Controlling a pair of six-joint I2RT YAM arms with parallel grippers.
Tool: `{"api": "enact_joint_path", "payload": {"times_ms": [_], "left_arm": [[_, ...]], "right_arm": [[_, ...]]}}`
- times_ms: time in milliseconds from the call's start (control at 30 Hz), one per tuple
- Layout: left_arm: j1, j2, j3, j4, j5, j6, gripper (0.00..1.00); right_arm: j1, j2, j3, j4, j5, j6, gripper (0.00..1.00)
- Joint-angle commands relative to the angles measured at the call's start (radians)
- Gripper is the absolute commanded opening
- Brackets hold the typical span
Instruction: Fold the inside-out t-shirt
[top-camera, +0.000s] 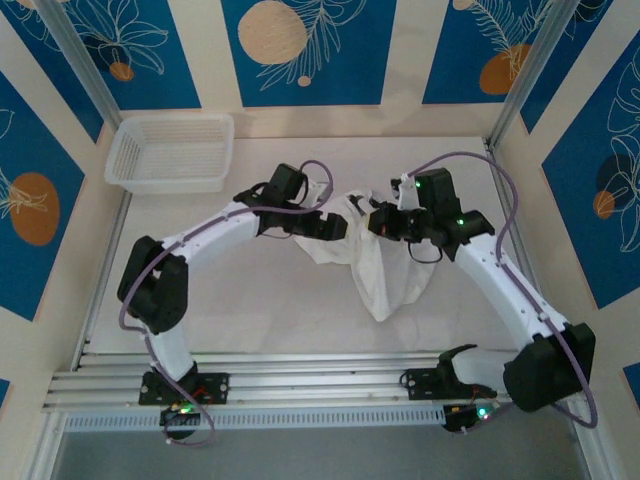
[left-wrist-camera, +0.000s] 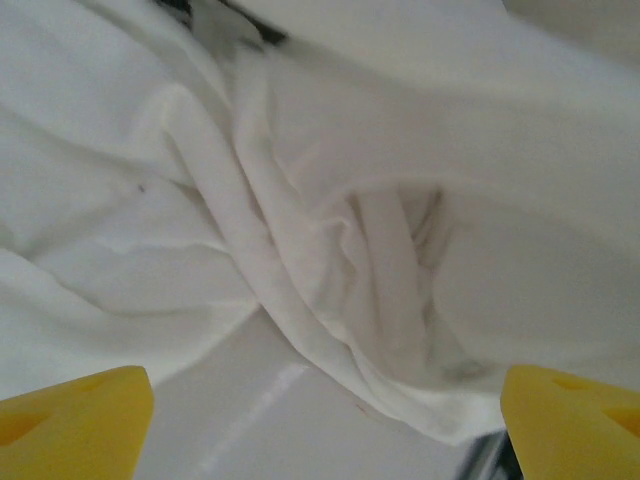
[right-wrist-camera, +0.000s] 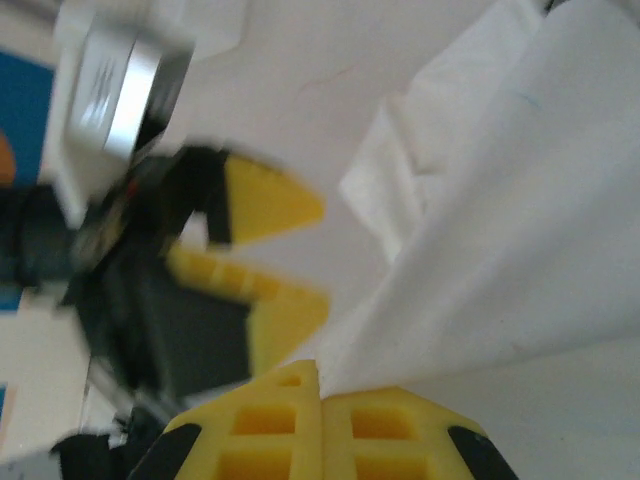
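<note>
The right hand (right-wrist-camera: 320, 378) has its yellow fingers pressed together, and they pinch a fold of the white t-shirt (top-camera: 385, 272) at its upper edge. The left hand (left-wrist-camera: 320, 425) is spread wide, with one yellow fingertip in each lower corner of its wrist view, and the wrinkled cloth lies just in front of it. The t-shirt is bunched in the middle of the table (top-camera: 250, 320), between the two hands, and it narrows to a point toward the near side (whether this point touches the table, I cannot tell). Bare pale table shows to the left of the cloth, to its right and toward the metal rail (top-camera: 300, 385) at the near edge. A white mesh basket (top-camera: 170, 155) stands in the far left corner, well apart from the cloth. Blue panels (top-camera: 300, 50) with orange circles make the walls.
</note>
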Motion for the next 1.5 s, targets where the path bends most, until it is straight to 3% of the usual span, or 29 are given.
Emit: {"api": "enact_joint_path", "payload": {"times_ms": [0, 167, 333, 433, 600, 700, 767, 800, 833, 867, 1033, 1167, 1300, 1400, 1467], "left_arm": [[0.009, 0.061, 0.055, -0.037, 0.13, 0.168, 0.9], [-0.006, 0.105, -0.016, 0.186, 0.395, 0.175, 0.95], [-0.04, 0.13, -0.04, 0.282, 0.455, 0.195, 0.99], [-0.071, 0.127, -0.05, 0.322, 0.293, 0.182, 1.0], [-0.079, 0.143, -0.05, 0.373, -0.128, -0.037, 0.99], [-0.072, 0.137, -0.061, 0.379, -0.274, -0.109, 0.85], [-0.05, 0.09, -0.083, 0.387, -0.313, -0.135, 0.54], [-0.035, 0.055, -0.103, 0.398, -0.312, -0.155, 0.35], [-0.007, 0.01, -0.122, 0.408, -0.297, -0.177, 0.09], [0.023, -0.035, -0.129, 0.405, -0.272, -0.194, 0.0], [0.146, -0.184, -0.022, 0.202, -0.134, -0.176, 0.0], [0.151, -0.225, 0.063, 0.071, -0.001, -0.109, 0.0], [0.138, -0.262, 0.035, 0.071, 0.055, -0.126, 0.0], [0.12, -0.278, 0.038, 0.053, 0.083, -0.108, 0.0], [0.109, -0.286, 0.059, 0.015, 0.077, -0.074, 0.0]], "right_arm": [[0.014, -0.078, -0.044, 0.038, -0.162, -0.053, 0.0], [0.005, -0.142, -0.033, 0.029, -0.144, -0.029, 0.0], [-0.002, -0.143, 0.008, 0.01, -0.131, -0.016, 0.0], [-0.001, -0.14, 0.013, 0.021, -0.151, -0.006, 0.0], [0.002, -0.15, -0.001, 0.039, -0.15, 0.027, 0.0], [-0.003, -0.171, -0.014, 0.029, -0.093, 0.05, 0.0], [-0.018, -0.191, -0.016, -0.032, 0.046, 0.068, 0.0], [-0.035, -0.2, -0.022, -0.065, 0.109, 0.082, 0.0], [-0.069, -0.21, -0.037, -0.093, 0.147, 0.095, 0.0], [-0.11, -0.22, -0.064, -0.1, 0.131, 0.098, 0.0], [-0.188, -0.244, -0.212, -0.043, 0.019, 0.101, 0.04], [-0.187, -0.23, -0.25, -0.065, 0.025, 0.111, 0.23], [-0.168, -0.29, -0.19, -0.076, 0.033, 0.079, 0.45], [-0.021, -0.348, -0.149, -0.003, 0.15, 0.0, 0.56], [0.143, -0.345, -0.156, 0.115, 0.263, -0.074, 0.61]]}}
